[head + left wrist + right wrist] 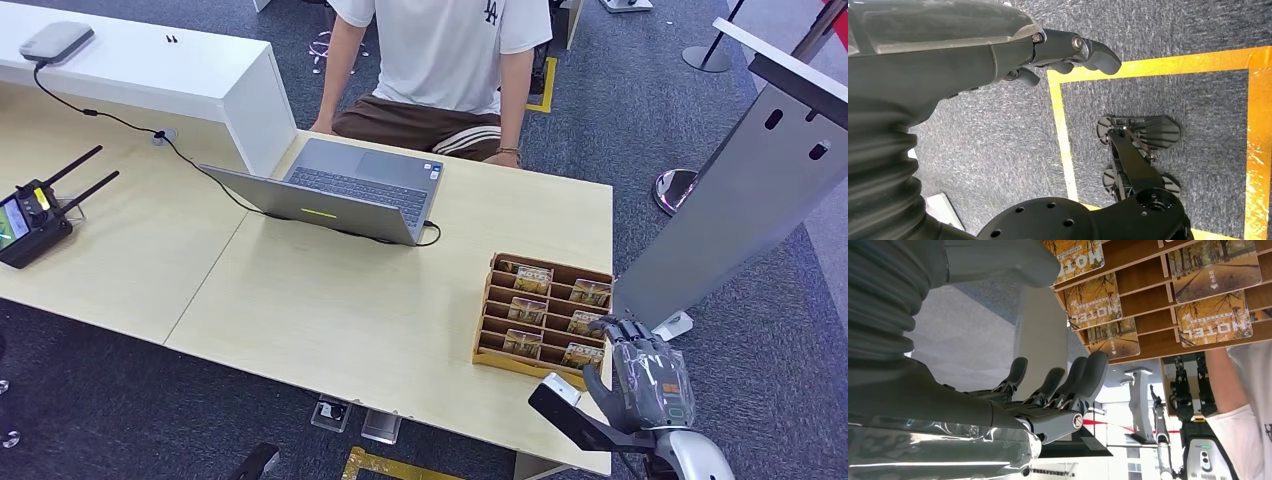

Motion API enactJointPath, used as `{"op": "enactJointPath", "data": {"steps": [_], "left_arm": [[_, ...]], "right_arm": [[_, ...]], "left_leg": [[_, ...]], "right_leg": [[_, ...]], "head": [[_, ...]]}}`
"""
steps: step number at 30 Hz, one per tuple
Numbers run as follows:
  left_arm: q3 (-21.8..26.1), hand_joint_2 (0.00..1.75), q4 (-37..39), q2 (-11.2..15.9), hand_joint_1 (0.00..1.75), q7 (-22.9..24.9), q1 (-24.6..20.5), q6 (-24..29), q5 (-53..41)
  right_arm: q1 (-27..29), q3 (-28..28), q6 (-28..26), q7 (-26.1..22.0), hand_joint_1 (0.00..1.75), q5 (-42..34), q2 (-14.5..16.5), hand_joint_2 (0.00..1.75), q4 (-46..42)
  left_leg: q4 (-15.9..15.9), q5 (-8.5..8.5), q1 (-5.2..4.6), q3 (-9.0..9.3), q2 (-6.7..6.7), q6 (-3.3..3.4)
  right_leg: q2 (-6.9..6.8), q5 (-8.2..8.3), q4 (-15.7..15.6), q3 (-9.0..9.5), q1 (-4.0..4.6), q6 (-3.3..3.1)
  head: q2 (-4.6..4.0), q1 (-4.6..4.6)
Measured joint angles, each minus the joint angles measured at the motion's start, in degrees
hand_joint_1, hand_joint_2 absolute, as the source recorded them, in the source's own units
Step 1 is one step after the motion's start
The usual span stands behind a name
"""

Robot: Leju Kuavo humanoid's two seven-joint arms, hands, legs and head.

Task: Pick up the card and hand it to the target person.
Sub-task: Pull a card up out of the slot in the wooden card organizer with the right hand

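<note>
Head view: empty right robot hand [645, 372] just beside cards [527, 343].

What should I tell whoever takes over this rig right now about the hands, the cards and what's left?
Right robot hand: empty, fingers apart, beside the brown wooden card rack at the table's near right corner. Left robot hand: hanging over grey carpet, holding nothing. Autumn-printed hotel cards all sit in the rack slots. Person in white T-shirt sits across the table behind the grey laptop. Done: approach only. Left: pick a card, hand it over.
</note>
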Motion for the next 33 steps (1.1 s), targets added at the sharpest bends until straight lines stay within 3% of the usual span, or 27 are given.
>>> {"op": "enactJointPath", "data": {"steps": [33], "left_arm": [[-0.37,1.75,-0.01,-0.28,0.0,0.45,0.0,0.2,0.78]], "right_arm": [[-1.48,0.81,-1.11,-1.52,0.68,-1.14,1.31,1.75,4.19]], "left_leg": [[0.03,-0.02,0.0,-0.01,0.02,0.0]], "right_leg": [[0.01,-0.02,0.04,-0.02,-0.01,0.0]], "head": [[0.0,0.0]]}}
